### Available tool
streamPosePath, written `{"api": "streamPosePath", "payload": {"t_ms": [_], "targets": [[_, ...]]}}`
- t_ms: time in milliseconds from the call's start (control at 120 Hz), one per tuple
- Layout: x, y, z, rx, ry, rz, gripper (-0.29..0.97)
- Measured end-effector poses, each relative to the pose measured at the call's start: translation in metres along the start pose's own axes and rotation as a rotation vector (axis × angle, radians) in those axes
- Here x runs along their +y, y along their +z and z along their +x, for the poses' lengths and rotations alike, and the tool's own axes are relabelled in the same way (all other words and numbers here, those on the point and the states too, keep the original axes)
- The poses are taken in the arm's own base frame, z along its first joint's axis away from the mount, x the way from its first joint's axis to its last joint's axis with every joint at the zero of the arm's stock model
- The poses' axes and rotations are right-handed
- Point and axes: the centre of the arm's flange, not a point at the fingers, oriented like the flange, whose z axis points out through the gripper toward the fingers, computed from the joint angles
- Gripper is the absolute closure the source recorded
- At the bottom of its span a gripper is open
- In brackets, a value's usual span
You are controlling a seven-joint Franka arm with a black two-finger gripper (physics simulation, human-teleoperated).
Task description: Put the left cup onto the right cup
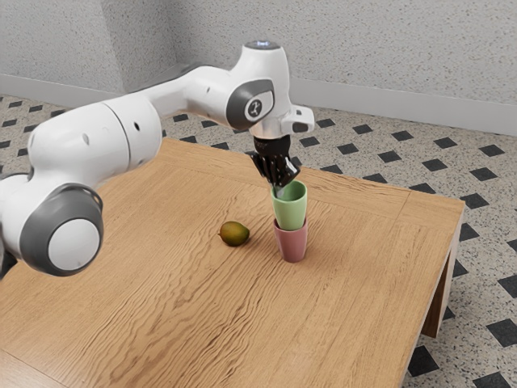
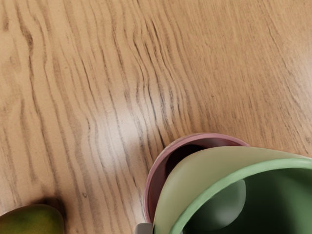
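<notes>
On the wooden table (image 1: 161, 323), the green cup (image 1: 292, 208) sat slightly tilted, its base nested inside the pink cup (image 1: 292, 244). Our gripper (image 1: 279, 185) clasped the green cup's rim from above. A small fruit (image 1: 234, 234) lay nearby, apart.

A plain domestic-looking room, rendered in a simulator. A low wooden worktop (image 1: 363, 323) with bold grain stands on a pale tiled floor (image 1: 485, 174) dotted with small black diamond insets. Behind runs a grey speckled plaster wall (image 1: 404, 40) with a light skirting board (image 1: 404, 101). Household things sit on the wood: a green cup (image 1: 290, 205), a pink cup (image 1: 292, 242), a small fruit (image 1: 234, 234).
</notes>
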Motion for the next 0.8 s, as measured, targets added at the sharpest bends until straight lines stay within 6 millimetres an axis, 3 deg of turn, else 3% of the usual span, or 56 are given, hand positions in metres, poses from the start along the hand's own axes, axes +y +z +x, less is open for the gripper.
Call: {"api": "streamPosePath", "payload": {"t_ms": [800], "targets": [[-0.002,0.02,0.002,-0.021,-0.002,-0.008,0.78]]}}
